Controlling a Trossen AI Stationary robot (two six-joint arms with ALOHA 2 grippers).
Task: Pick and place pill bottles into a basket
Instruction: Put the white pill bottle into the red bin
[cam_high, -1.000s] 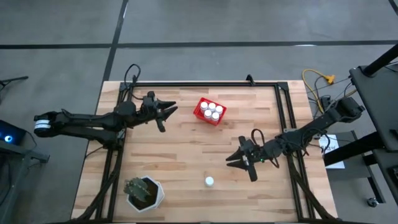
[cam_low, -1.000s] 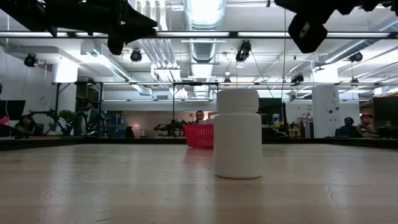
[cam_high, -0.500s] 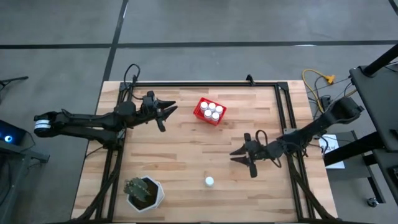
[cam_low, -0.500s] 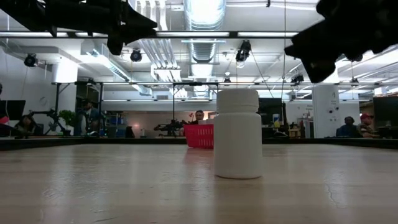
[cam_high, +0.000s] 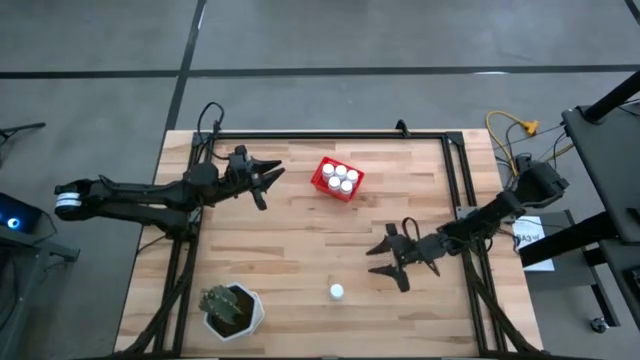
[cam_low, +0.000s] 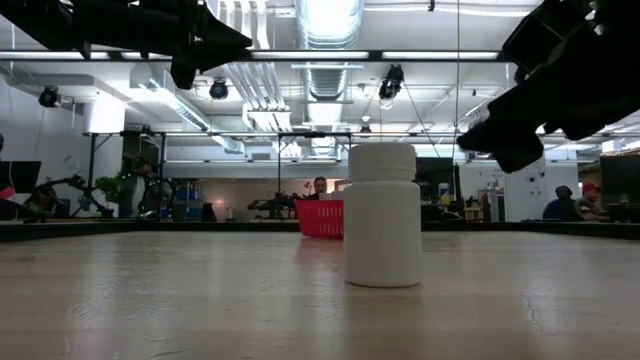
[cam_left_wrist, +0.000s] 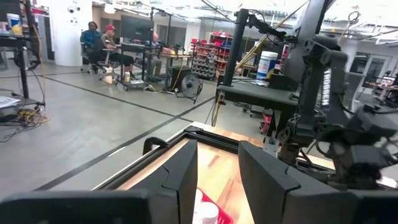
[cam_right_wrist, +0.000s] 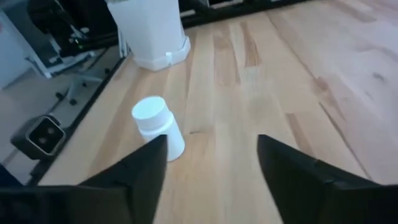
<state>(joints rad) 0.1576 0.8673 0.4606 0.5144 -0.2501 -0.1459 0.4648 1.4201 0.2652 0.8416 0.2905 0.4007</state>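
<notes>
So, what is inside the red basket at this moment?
The red basket holds five white pill bottles, standing upright, caps up. Below the caps the bottles cover each other and the basket floor, so anything lying there cannot be seen.

Overhead and table-level cameras both see the lone bottle (cam_high: 337, 292).

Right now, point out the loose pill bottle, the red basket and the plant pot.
loose pill bottle (cam_high: 337, 292), high view, on its white cap.
red basket (cam_high: 324, 183), high view, on its near-left rim.
plant pot (cam_high: 252, 312), high view, on its white rim beside the green plant.
</notes>
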